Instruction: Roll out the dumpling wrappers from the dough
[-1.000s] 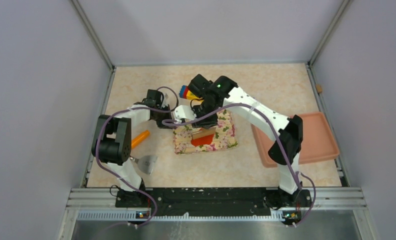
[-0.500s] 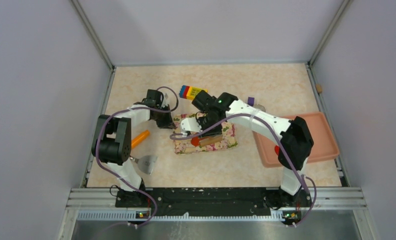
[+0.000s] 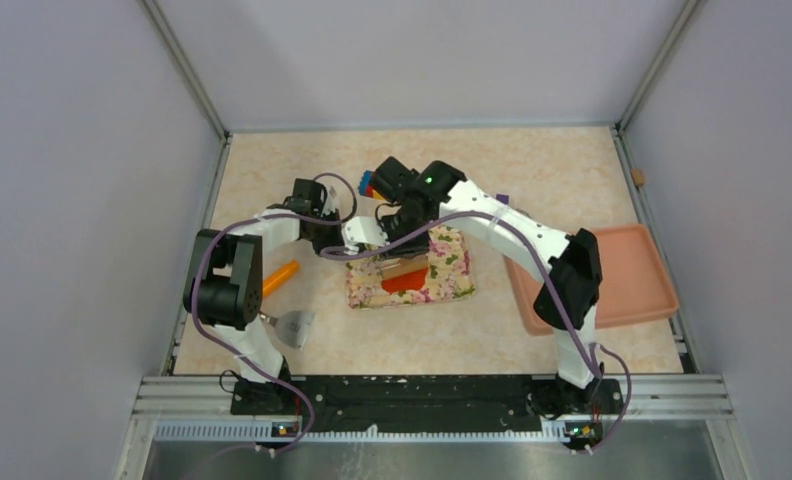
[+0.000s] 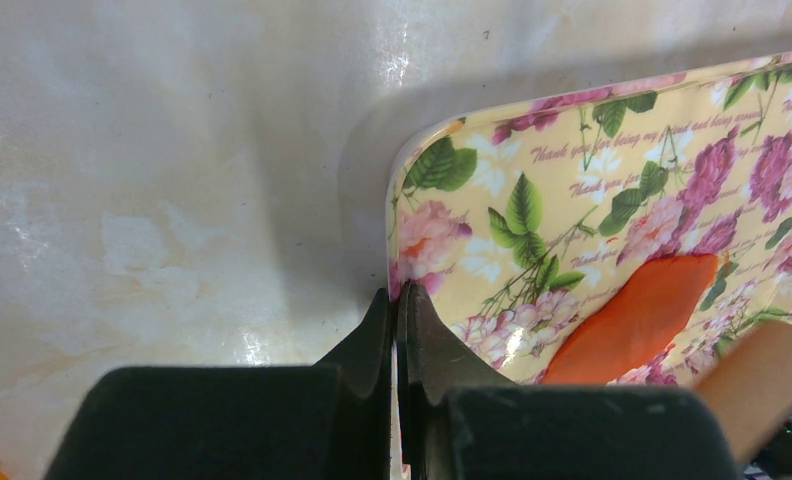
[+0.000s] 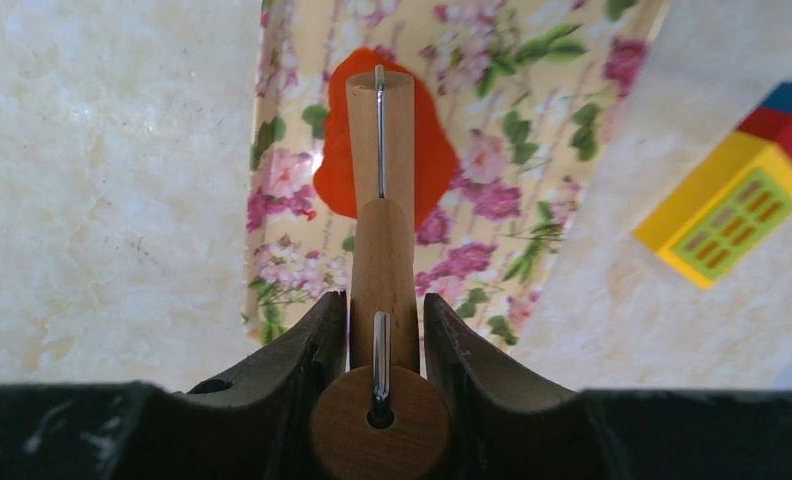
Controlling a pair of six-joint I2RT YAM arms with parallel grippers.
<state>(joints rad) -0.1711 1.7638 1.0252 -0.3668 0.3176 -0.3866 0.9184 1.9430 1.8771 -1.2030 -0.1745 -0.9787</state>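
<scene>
A flattened red-orange dough (image 3: 406,283) lies on a floral tray (image 3: 458,278). My right gripper (image 3: 396,250) is shut on the handle of a wooden rolling pin (image 3: 403,266). In the right wrist view the gripper (image 5: 384,310) holds the pin (image 5: 380,130) with its far end over the dough (image 5: 434,172). My left gripper (image 3: 342,247) is shut on the tray's left rim. The left wrist view shows that gripper (image 4: 399,295) pinching the tray's edge (image 4: 397,215), with the dough (image 4: 637,318) and the pin (image 4: 762,372) to its right. The dumpling wrappers are out of view.
An orange carrot toy (image 3: 281,277) and a metal scraper (image 3: 294,326) lie left of the tray. A pink tray (image 3: 632,275) sits at the right. A colourful block (image 3: 366,183) rests behind the right wrist, and a small purple piece (image 3: 502,197) lies further right. Walls enclose the table.
The right gripper pushed the rolling pin toward the near side of the tray over the dough, then drew it back to the far side. The left gripper kept hold of the tray.
</scene>
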